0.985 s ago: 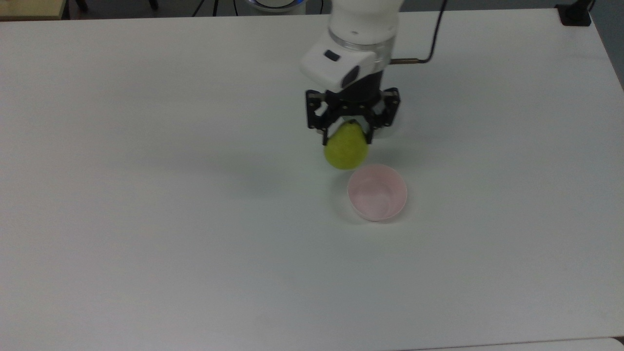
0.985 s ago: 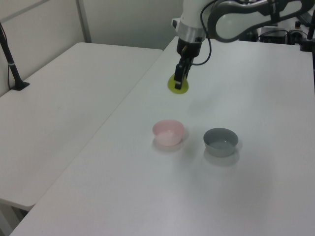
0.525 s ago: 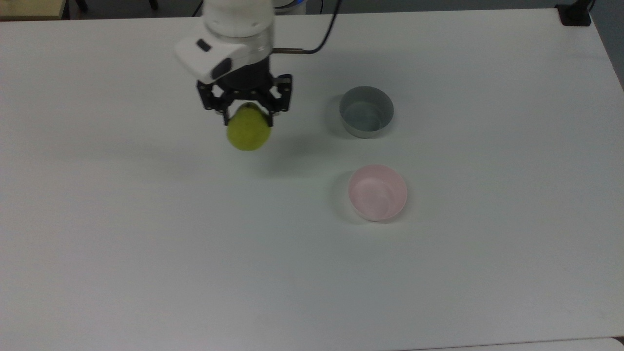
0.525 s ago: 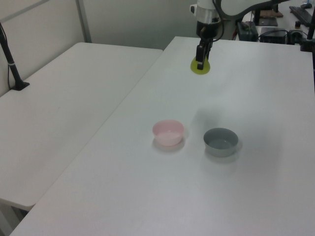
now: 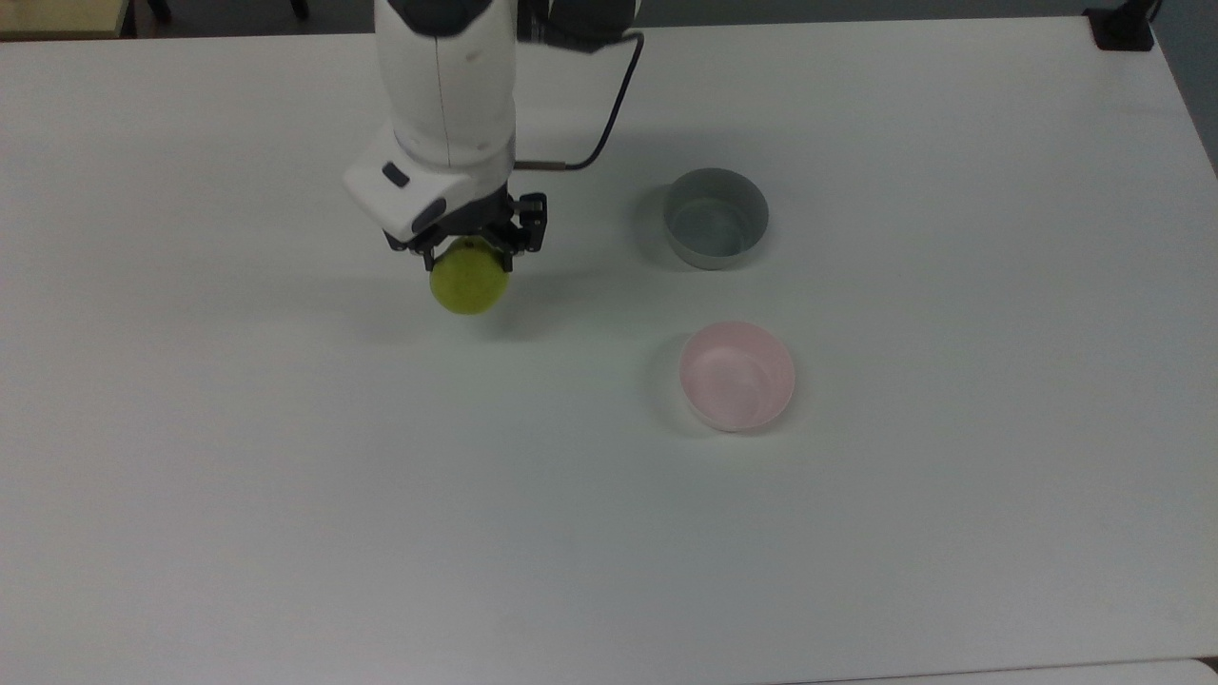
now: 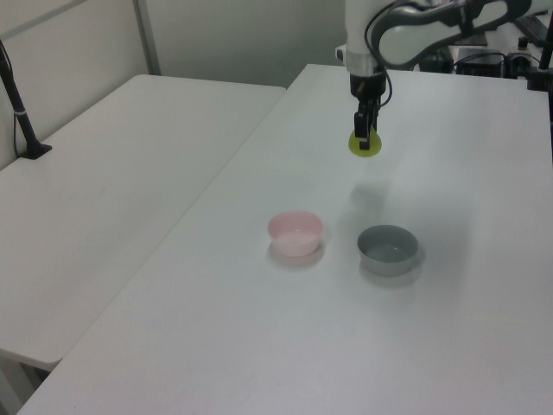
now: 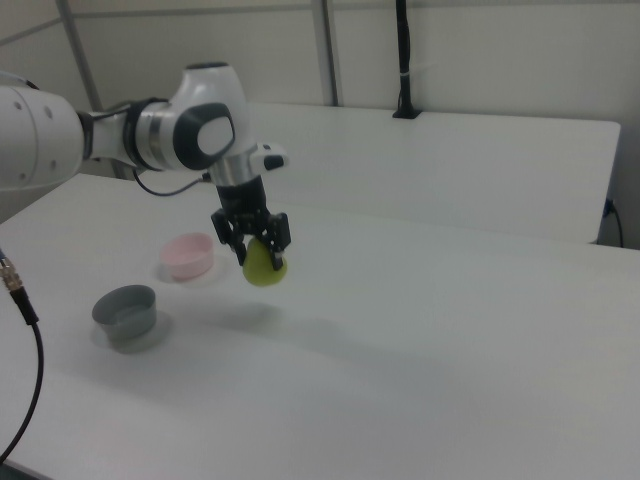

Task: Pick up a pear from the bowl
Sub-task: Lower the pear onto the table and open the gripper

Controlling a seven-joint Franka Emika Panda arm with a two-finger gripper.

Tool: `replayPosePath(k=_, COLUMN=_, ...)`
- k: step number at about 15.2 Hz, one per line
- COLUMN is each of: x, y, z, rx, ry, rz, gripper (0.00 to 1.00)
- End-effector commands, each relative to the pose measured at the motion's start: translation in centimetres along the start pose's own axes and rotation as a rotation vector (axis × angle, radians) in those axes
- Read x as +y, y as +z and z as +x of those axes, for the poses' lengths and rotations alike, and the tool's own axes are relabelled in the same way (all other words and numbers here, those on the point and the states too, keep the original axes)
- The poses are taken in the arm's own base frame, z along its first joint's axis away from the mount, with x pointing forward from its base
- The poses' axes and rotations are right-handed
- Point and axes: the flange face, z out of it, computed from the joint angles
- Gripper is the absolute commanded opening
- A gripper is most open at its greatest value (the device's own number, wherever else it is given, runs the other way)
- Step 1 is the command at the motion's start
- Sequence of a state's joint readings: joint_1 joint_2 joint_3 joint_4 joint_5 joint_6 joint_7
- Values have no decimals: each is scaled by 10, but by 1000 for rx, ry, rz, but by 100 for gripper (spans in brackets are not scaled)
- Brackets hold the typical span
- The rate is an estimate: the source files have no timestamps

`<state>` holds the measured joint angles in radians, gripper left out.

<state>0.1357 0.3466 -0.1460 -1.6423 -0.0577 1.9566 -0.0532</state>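
The gripper (image 5: 468,255) hangs above the white table (image 5: 190,428) with its jaws clamped on the pear (image 5: 468,282). In the top view, the pink bowl (image 5: 736,375) sits well to the pear's lower right, beside a grey bowl (image 5: 716,218).

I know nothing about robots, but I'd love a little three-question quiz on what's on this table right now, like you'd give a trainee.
1. True or false: the pear lies inside the pink bowl.
2. Which is the gripper doing? A) hanging open B) shut on the pear, holding it above the table C) shut on the grey bowl
3. Fill in: in the left view, the pink bowl sits to the ____ of the grey bowl.

Key
1. False; both bowls look empty and the pear hangs from the gripper.
2. B
3. left
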Motion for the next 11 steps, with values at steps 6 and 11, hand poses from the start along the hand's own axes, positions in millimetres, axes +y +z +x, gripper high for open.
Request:
replayPosePath(k=6, x=-12, y=74, z=18, rx=-25, ry=-55, rz=-79, gripper=53)
replayPosePath(k=11, x=-4, y=74, z=20, rx=-13, ry=-45, rz=-80, gripper=91)
